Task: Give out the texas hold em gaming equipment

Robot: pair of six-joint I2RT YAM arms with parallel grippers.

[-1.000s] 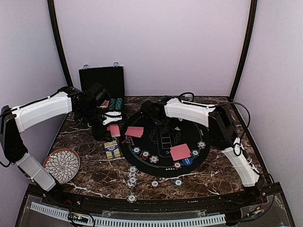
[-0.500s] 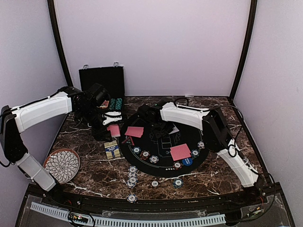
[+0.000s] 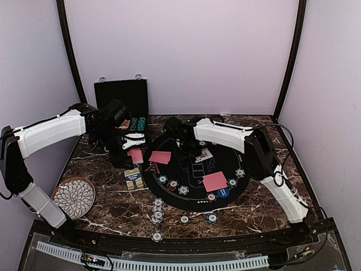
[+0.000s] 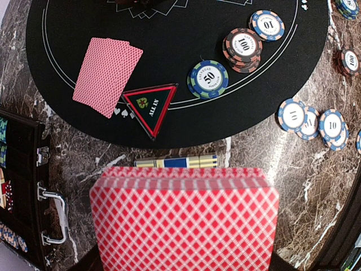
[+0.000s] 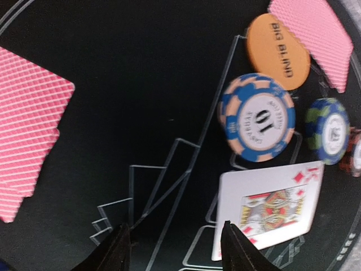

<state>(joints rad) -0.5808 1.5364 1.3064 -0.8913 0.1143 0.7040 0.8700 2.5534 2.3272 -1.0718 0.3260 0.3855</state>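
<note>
My left gripper (image 3: 133, 148) is shut on a deck of red-backed playing cards (image 4: 185, 220), which fills the near part of the left wrist view and hides the fingers. My right gripper (image 5: 176, 251) stands open over the black round mat (image 3: 189, 199) with nothing between its fingers. A face-up king of diamonds (image 5: 271, 206) lies flat on the mat just right of them. Near it are a "10" poker chip (image 5: 258, 117) and the orange "BIG BLIND" button (image 5: 279, 51). Face-down card pairs (image 3: 159, 157) (image 3: 215, 181) lie on the mat. The red-edged "ALL IN" triangle (image 4: 151, 106) sits at the mat's edge.
The black hinged case (image 3: 121, 99) stands open at the back left. A flower-patterned plate (image 3: 74, 197) sits at the front left. A blue and yellow card box (image 3: 132, 178) lies beside the mat. Several chips (image 3: 157, 210) lie on the marble in front of the mat.
My right gripper has opened, let go of the face-up card onto the mat, and stayed close to the card. The left arm has not moved.
</note>
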